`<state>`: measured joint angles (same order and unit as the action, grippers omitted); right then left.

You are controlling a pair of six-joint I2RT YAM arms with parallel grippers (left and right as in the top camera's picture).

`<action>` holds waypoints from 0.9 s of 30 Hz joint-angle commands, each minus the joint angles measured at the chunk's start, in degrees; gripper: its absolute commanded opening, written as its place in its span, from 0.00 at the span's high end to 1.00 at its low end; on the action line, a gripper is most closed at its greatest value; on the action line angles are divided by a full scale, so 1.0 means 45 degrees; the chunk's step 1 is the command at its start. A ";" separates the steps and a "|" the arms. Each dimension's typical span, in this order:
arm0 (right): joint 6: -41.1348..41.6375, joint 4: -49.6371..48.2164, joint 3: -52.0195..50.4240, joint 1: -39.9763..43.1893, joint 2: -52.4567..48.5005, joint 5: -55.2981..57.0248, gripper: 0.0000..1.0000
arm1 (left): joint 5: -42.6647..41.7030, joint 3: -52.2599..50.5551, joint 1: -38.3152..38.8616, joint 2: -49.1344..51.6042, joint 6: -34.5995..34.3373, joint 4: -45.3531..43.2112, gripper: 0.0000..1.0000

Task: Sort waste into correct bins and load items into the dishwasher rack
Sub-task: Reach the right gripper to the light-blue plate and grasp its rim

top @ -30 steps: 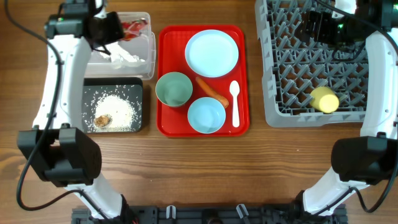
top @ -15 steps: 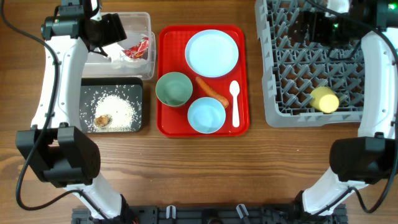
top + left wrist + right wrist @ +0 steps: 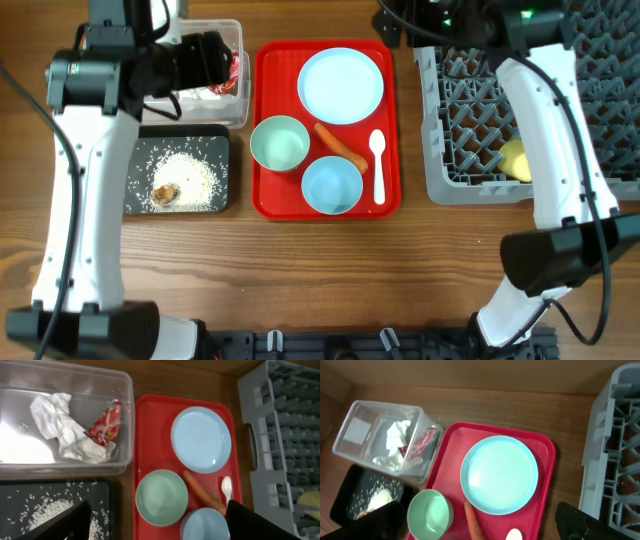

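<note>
My left gripper (image 3: 215,62) hangs open and empty above the clear tub (image 3: 215,97). Inside the tub lie the crumpled tissue (image 3: 60,425) and the red-and-clear wrapper (image 3: 105,425). White rice (image 3: 185,178) and a brown lump (image 3: 164,193) sit in the black tray (image 3: 216,150). On the red tray (image 3: 268,205) are the blue plate (image 3: 341,85), green bowl (image 3: 279,143), blue bowl (image 3: 332,185), carrot (image 3: 340,147) and white spoon (image 3: 377,165). The yellow cup (image 3: 512,160) lies in the grey rack (image 3: 600,120). My right gripper (image 3: 392,22) is open, high above the red tray's far right corner.
The rack's left wall (image 3: 432,120) stands close to the red tray's right edge. Bare wooden table (image 3: 330,270) runs along the whole front. The right arm (image 3: 545,130) crosses over the rack.
The left gripper opened and the wrapper dropped into the clear tub. The right arm swung left from over the rack to the red tray's far right corner.
</note>
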<state>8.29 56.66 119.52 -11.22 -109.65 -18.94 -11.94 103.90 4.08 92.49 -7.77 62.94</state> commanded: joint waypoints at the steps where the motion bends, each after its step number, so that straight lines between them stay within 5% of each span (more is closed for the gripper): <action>1: 0.0962 -0.0155 0.0175 -0.0185 -0.1200 0.0505 0.01 | -0.0146 -0.0015 0.0840 0.0087 0.0204 0.0661 0.14; 11: 0.1554 -0.0160 0.0175 -0.0593 -0.3818 0.0510 0.11 | 0.1681 -0.0015 0.1486 0.0092 -0.0869 0.0957 0.09; 27: 0.2875 -0.0214 -0.0087 -0.0719 -0.5795 0.2467 0.31 | 0.1778 -0.0019 0.1486 0.0238 -0.1049 0.0840 0.00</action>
<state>19.51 56.03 119.66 -14.37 -132.11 -10.41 -4.40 103.88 10.68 92.73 -11.92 67.07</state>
